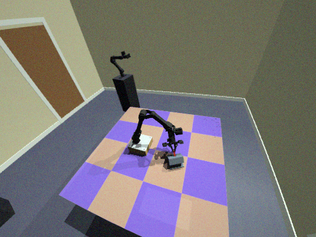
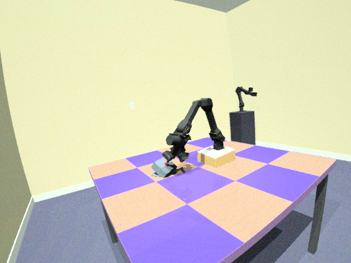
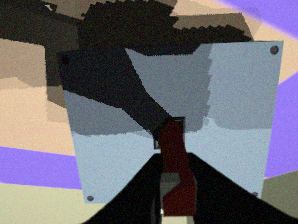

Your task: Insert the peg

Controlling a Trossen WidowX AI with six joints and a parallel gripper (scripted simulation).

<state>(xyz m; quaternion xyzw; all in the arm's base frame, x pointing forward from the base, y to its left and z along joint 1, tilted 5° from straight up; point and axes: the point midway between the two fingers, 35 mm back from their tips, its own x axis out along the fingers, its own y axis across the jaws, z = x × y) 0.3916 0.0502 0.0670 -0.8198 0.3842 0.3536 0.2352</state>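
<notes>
My gripper [image 1: 174,149] [image 2: 170,162] [image 3: 172,160] is nearly closed, and its fingers pinch the red peg [image 1: 174,153] [image 2: 166,163] [image 3: 173,145]. The lower end of the peg is at the hole in the sloped panel [image 1: 176,159] [image 2: 164,168] [image 3: 235,155]; how deep it goes, I cannot tell. I judge this peg stiff, light and not fragile, but its smooth sides may slip if the hole pushes back. The upper part is the good place to hold, so that the fingers do not meet the panel.

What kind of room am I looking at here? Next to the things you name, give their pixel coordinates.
Probably a robot test room: a black arm [image 1: 154,116] [image 2: 206,103] on a checkered table [image 1: 203,179] [image 2: 144,202], a second arm [image 1: 116,63] [image 2: 240,97] on a pedestal [image 1: 127,92] [image 2: 243,127], and plain walls.
</notes>
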